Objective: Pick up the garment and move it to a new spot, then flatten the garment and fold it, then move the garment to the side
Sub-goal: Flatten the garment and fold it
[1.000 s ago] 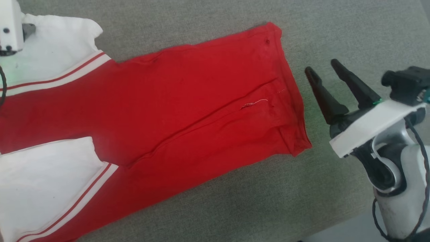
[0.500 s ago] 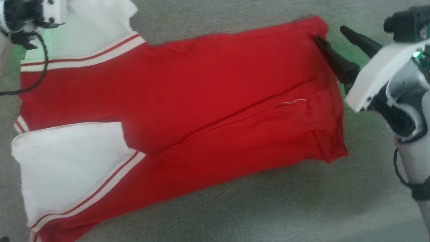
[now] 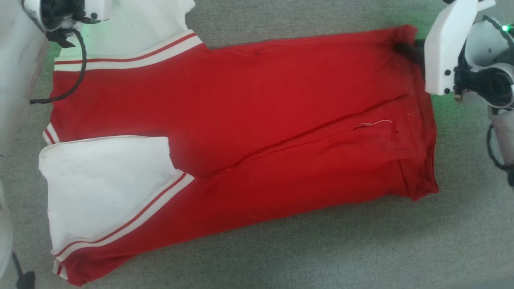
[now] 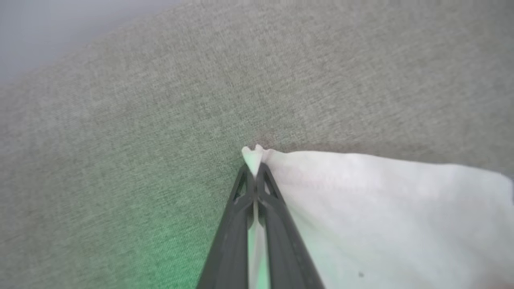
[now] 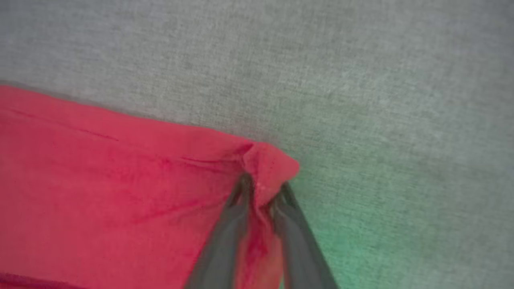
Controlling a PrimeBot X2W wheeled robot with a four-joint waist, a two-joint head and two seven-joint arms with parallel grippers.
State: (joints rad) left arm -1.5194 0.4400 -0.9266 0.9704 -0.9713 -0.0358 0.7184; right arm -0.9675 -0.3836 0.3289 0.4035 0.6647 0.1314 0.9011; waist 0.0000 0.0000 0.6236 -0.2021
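I hold the garment (image 3: 261, 120), flat on the mat (image 3: 321, 249), with left gripper (image 4: 253, 176) clamped on its white sleeve corner and right gripper (image 5: 263, 192) on its red hem corner; I judge it light and limp, best gripped at corners.

Left claw (image 4: 254, 173) and right claw (image 5: 263, 189) have long dark tapered fingers. Upper right of the head view: white plate (image 3: 445, 44), dark screws (image 3: 447, 72), green light (image 3: 505, 28); upper left: looping black cable (image 3: 78, 68).
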